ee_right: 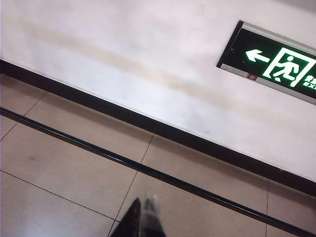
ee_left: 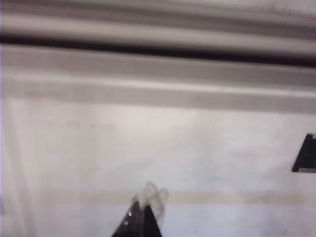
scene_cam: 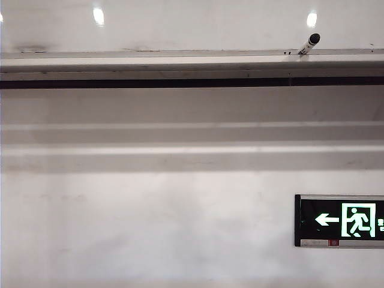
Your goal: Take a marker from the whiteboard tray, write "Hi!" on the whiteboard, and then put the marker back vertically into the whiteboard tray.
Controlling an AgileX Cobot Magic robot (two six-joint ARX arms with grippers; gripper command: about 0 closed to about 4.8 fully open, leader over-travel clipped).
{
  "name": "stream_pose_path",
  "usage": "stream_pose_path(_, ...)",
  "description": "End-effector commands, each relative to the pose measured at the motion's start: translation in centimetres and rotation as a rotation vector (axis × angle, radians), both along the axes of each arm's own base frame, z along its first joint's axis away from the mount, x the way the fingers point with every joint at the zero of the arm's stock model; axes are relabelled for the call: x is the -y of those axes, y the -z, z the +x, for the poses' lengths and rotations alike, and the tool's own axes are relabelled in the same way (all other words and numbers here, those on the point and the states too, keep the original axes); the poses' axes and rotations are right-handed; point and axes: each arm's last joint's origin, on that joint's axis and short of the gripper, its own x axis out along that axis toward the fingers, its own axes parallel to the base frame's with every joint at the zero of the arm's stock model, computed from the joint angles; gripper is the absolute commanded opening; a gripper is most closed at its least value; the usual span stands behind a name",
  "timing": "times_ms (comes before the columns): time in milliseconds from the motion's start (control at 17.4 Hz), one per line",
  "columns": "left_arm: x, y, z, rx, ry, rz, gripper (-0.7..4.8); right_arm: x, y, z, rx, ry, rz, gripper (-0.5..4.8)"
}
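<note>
- Marker (scene_cam: 309, 44) at the right end of the tray (scene_cam: 150, 63), cap uppermost, leaning up and to the right, foot on the ledge, top against the whiteboard (scene_cam: 192, 24).
- Long axis closer to upright than flat; no writing visible on the glossy strip above.
- Neither arm visible in the exterior view; both well below the tray, judging by the wrist views.
- Left gripper (ee_left: 146, 207) pointed at the wall under the ledge, fingertips together or nearly so, blurred, nothing between them.
- Right gripper (ee_right: 142, 215) aimed down at the floor tiles (ee_right: 74, 163) and skirting (ee_right: 158, 129), jaws shut, empty.
- Exit sign (scene_cam: 339, 220) on the wall low on the right, under the marker's end of the tray.
- Probably the right arm's job to reach: marker on its side of the scene; distance not readable from these views.
- Route up and in: ledge front lip below the marker, board close behind, so little depth for fingers; room open above and to the sides.
- Approach likely from the front, jaws spread across the barrel below the cap.
- Risk: a nudge tipping the leaning pen off the ledge.
</note>
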Motion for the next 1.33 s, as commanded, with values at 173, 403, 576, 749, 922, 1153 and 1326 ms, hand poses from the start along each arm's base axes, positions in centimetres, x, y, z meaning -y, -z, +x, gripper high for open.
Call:
stream_pose_path(173,0.0,0.7,0.2,-0.009,-0.033,0.006,-0.06,0.0,-0.2,0.0,0.016,0.002,0.01,0.13)
stream_pose_path(403,0.3,1.3,0.3,-0.033,-0.027,0.006,-0.06,0.0,-0.2,0.0,0.016,0.002,0.01,0.13)
stream_pose_path(576,0.4,1.3,0.3,-0.034,-0.012,0.007,-0.01,0.0,-0.2,0.0,0.016,0.002,0.01,0.13)
stream_pose_path(749,0.4,1.3,0.3,-0.034,-0.012,0.007,-0.02,0.0,-0.2,0.0,0.016,0.002,0.01,0.13)
stream_pose_path(922,0.4,1.3,0.3,-0.034,-0.012,0.007,-0.02,0.0,-0.2,0.0,0.016,0.002,0.01,0.13)
stream_pose_path(1153,0.4,1.3,0.3,-0.034,-0.012,0.007,-0.02,0.0,0.0,0.9,0.104,0.059,0.034,0.13)
stream_pose_path(1326,0.4,1.3,0.3,-0.034,-0.012,0.007,-0.02,0.5,-0.2,2.7,0.403,0.161,0.153,0.13)
